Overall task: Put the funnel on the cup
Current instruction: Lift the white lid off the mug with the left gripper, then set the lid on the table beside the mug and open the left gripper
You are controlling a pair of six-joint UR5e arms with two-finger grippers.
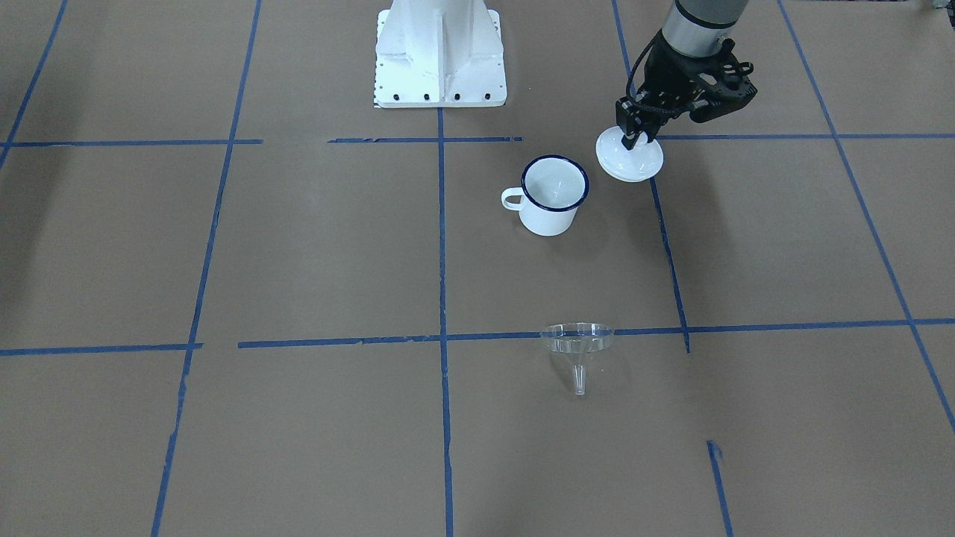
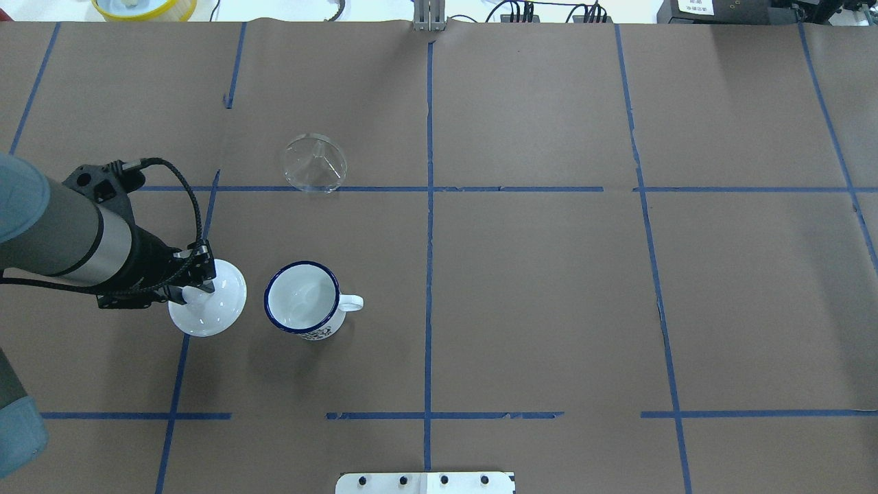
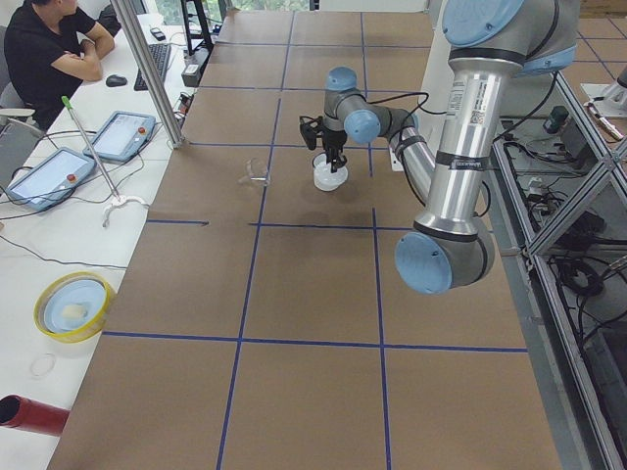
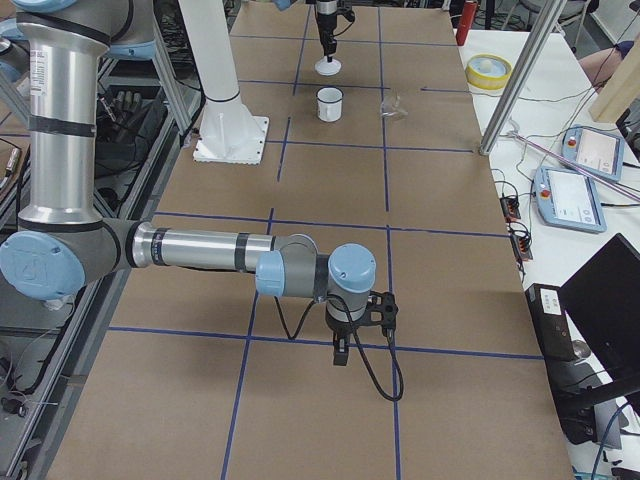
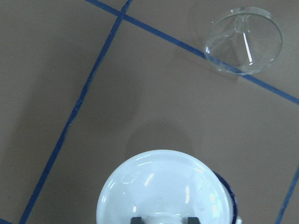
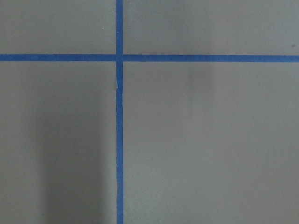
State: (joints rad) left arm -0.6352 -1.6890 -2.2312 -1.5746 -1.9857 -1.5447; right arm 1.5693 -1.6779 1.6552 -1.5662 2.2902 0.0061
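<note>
White and domed, the lid is pinched by its knob in my left claw and held just beside the cup, not over it. I judge that is why the blue-rimmed mouth stands open, ready for what goes on top. The clear funnel lies untouched across a tape line on the counter, well apart from the cup. My right claw hangs far off. It is spread wide open.
</note>
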